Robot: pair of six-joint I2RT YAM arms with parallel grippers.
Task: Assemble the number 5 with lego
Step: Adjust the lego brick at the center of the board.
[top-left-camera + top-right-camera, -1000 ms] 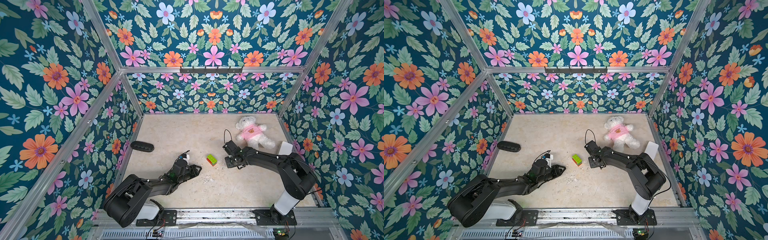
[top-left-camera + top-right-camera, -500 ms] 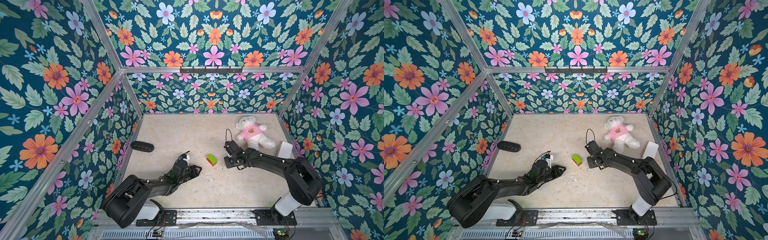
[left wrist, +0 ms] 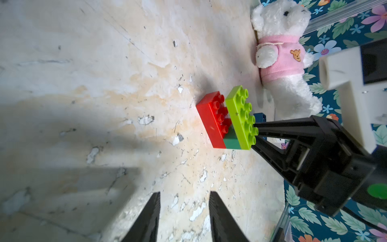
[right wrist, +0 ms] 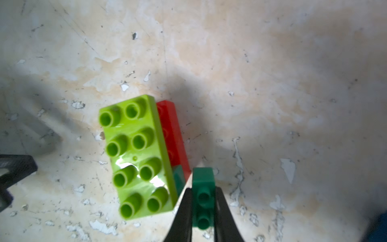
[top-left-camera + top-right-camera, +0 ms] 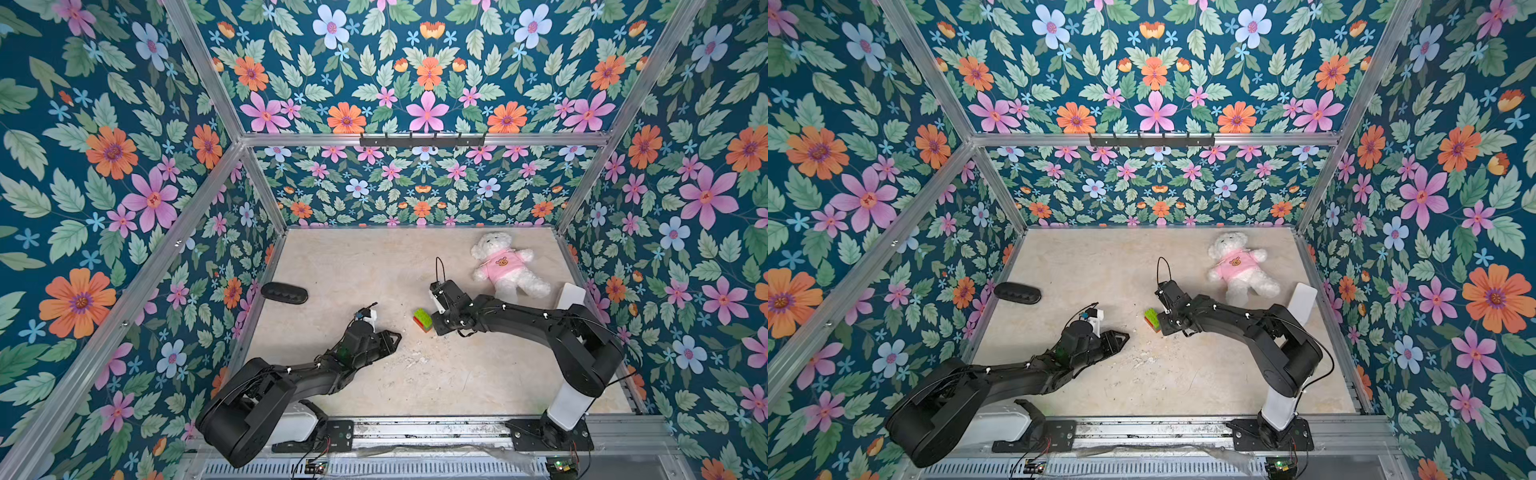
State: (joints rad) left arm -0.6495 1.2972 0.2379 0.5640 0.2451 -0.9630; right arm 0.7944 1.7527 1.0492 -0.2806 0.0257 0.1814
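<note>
A partial lego stack (image 5: 423, 321) (image 5: 1153, 320) lies on its side mid-table: a long red brick (image 3: 211, 119), a small dark-green brick (image 3: 231, 141) and a lime brick (image 4: 136, 157) with its studs facing my right gripper. That right gripper (image 4: 202, 188) (image 5: 434, 326) is shut on a second small dark-green brick (image 4: 203, 178), held right beside the lime brick's end. A blue brick (image 3: 260, 117) peeks out behind the right fingers. My left gripper (image 3: 184, 194) (image 5: 395, 336) rests low, open and empty, a short way from the stack.
A white teddy in a pink shirt (image 5: 505, 266) lies at the back right. A black oval object (image 5: 284, 293) sits by the left wall. A white block (image 5: 571, 296) stands by the right wall. Floral walls enclose the table.
My right gripper has slid a little left, closer to the stack, and its jaws have tightened on the small dark-green brick. The left arm's elbow has sunk a little, but its gripper has barely moved.
</note>
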